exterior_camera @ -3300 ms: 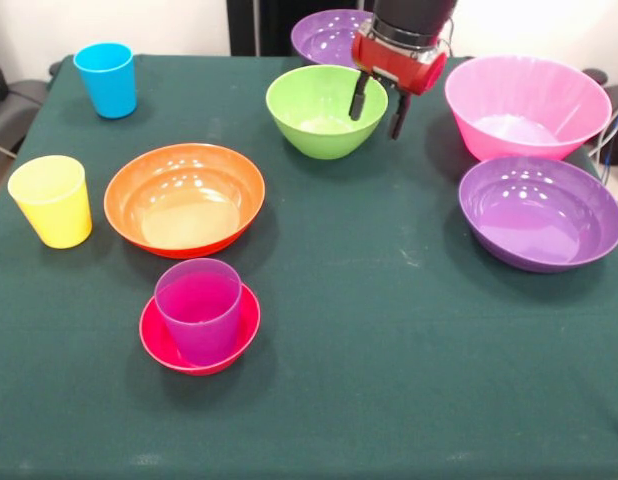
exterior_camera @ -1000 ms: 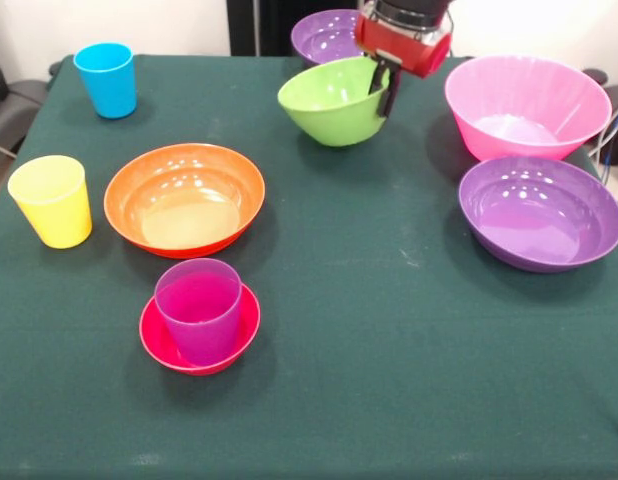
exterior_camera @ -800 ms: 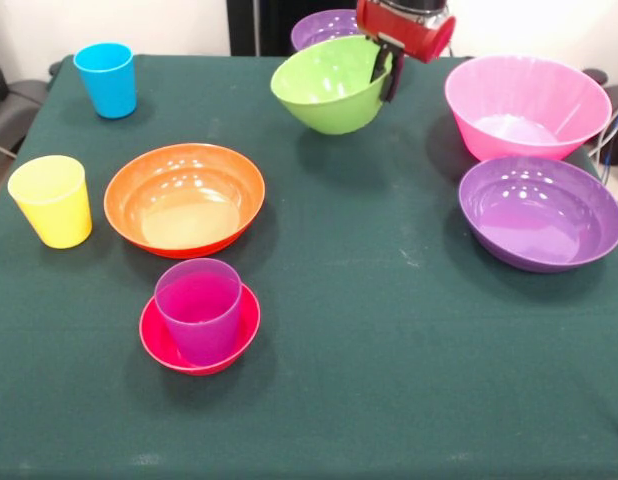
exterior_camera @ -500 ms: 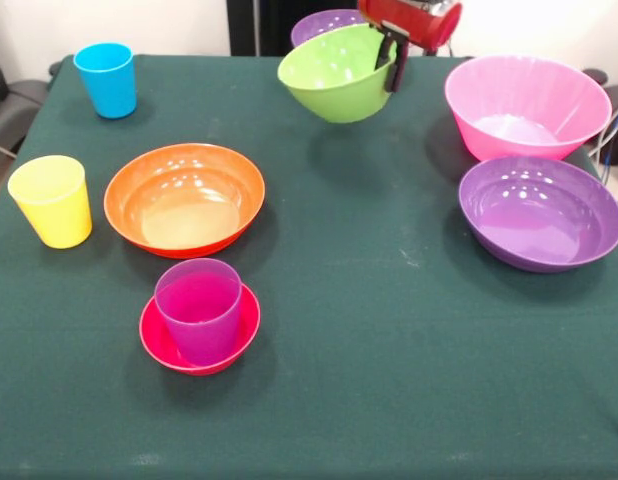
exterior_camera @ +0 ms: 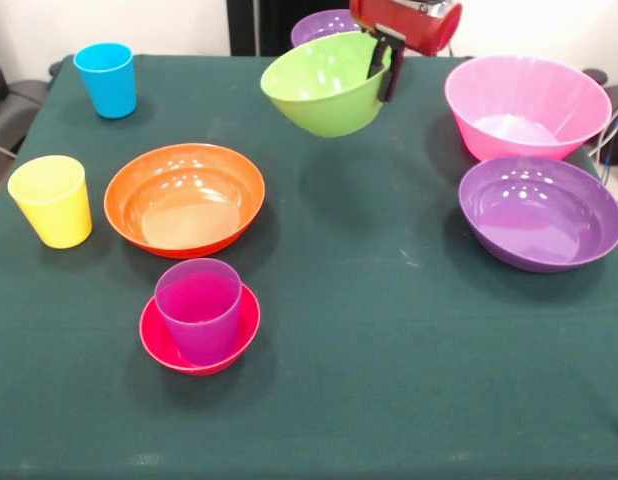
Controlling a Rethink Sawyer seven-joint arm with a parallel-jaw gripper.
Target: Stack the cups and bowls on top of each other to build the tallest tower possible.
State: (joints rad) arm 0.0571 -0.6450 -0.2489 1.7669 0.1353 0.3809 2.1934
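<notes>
Lime green bowl (exterior_camera: 324, 85): upper centre of frame, lifted clear of the green tablecloth (exterior_camera: 389, 330), tilted, rim pinched by the gripper (exterior_camera: 386, 68). Purple cup (exterior_camera: 198, 309): lower left, upright inside the small red bowl (exterior_camera: 154, 340). Wide orange bowl (exterior_camera: 184, 198): just above them. Pink bowl (exterior_camera: 526, 104), purple bowl (exterior_camera: 540, 211): right.

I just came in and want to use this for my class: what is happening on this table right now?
The robot's pincer grips the rim of a green bowl and holds it tilted in the air above the table. A purple cup stands inside a small red bowl, the only stack so far. An orange bowl, a pink bowl, two purple bowls, a yellow cup and a blue cup sit apart on the table.
</notes>
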